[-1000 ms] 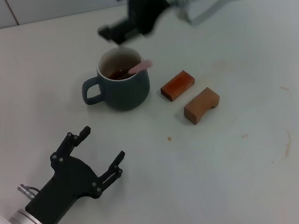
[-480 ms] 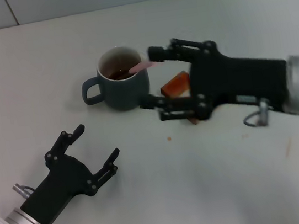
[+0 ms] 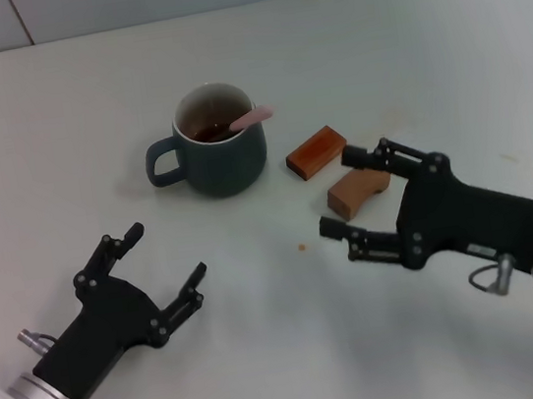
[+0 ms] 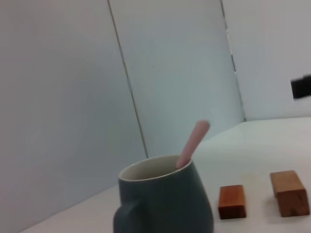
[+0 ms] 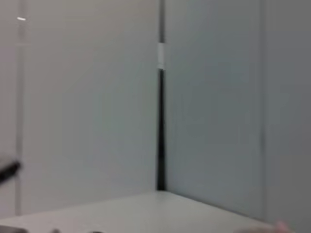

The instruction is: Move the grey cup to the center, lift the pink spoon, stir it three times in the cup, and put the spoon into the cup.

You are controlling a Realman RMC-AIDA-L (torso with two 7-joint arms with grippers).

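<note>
While the pink spoon rests in the grey cup | right end effector released, raised near blocks | left end effector released.

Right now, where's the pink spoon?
In the head view, the pink spoon stands inside the grey cup, its handle leaning over the rim toward the robot's right, near the reddish wooden block.

Readable text: I can read none in any view.
Labels, brands, numbers: I find none on anything on the table.
</note>
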